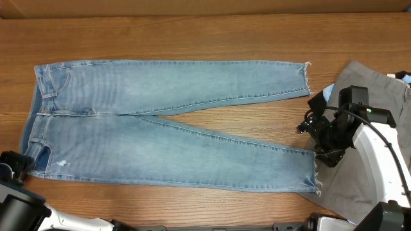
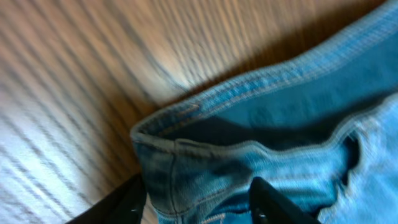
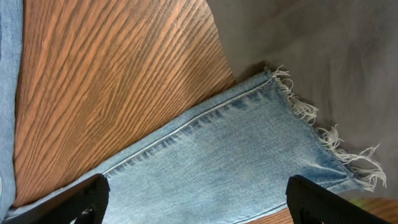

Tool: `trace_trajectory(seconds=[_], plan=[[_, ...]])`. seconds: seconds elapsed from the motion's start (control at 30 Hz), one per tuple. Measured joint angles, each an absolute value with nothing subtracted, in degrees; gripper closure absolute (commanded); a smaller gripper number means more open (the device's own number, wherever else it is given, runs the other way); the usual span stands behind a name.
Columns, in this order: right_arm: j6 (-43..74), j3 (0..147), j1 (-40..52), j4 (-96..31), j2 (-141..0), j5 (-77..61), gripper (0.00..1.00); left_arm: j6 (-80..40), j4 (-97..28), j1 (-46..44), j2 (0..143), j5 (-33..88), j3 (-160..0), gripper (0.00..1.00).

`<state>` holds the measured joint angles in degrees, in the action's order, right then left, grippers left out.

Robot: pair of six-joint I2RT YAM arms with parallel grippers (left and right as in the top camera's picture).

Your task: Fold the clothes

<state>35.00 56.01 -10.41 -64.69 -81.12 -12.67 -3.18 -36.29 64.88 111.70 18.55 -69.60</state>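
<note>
The light-blue denim jeans (image 1: 167, 128) lie flat on the wooden table, waist at the left and frayed leg hems at the right. My left gripper (image 1: 19, 163) is at the near corner of the waistband. In the left wrist view its fingers (image 2: 199, 202) stand apart with the lifted waistband corner (image 2: 186, 149) between them. My right gripper (image 1: 319, 138) hovers over the near leg's hem. In the right wrist view its fingers (image 3: 196, 199) are wide open on either side of the leg (image 3: 236, 155), just short of the frayed hem (image 3: 323, 137).
Grey trousers (image 1: 359, 77) lie at the right edge under the right arm and show in the right wrist view (image 3: 323, 50). A pale-blue piece (image 1: 329, 93) peeks out beside them. Bare wood (image 1: 192, 38) runs along the far side.
</note>
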Motion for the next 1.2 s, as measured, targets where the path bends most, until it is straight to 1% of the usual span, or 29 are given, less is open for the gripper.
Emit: trace_trajectory(seconds=[0.23, 0.47, 0.67, 0.77, 0.97, 1.03, 1.07, 1.2], plan=[[35.2, 55.9, -10.4, -64.3, -81.1, -12.7, 0.06, 1.8, -40.8, 69.5, 112.5, 24.7, -70.4, 0.39], [35.2, 55.9, -10.4, -64.0, -81.1, -12.7, 0.06, 2.3, -38.7, 74.1, 112.7, 25.3, -70.5, 0.40], [35.4, 55.9, -10.4, -63.5, -81.1, -12.7, 0.06, 2.8, -35.4, 73.5, 113.0, 25.5, -70.5, 0.40], [35.4, 55.9, -10.4, -63.5, -81.1, -12.7, 0.06, 3.0, -34.8, 72.3, 113.3, 25.5, -70.5, 0.46], [35.3, 55.9, -10.4, -63.5, -81.1, -12.7, 0.06, 3.2, -34.7, 70.6, 113.6, 25.3, -70.5, 0.52], [35.4, 55.9, -10.4, -63.5, -81.1, -12.7, 0.06, 3.2, -34.8, 70.5, 113.6, 25.3, -70.5, 0.58], [35.4, 55.9, -10.4, -63.5, -81.1, -12.7, 0.06, 3.4, -34.9, 70.5, 113.7, 25.2, -70.5, 0.61], [35.4, 55.9, -10.4, -63.5, -81.1, -12.7, 0.06, 3.6, -35.2, 70.5, 114.0, 25.1, -70.5, 0.85]])
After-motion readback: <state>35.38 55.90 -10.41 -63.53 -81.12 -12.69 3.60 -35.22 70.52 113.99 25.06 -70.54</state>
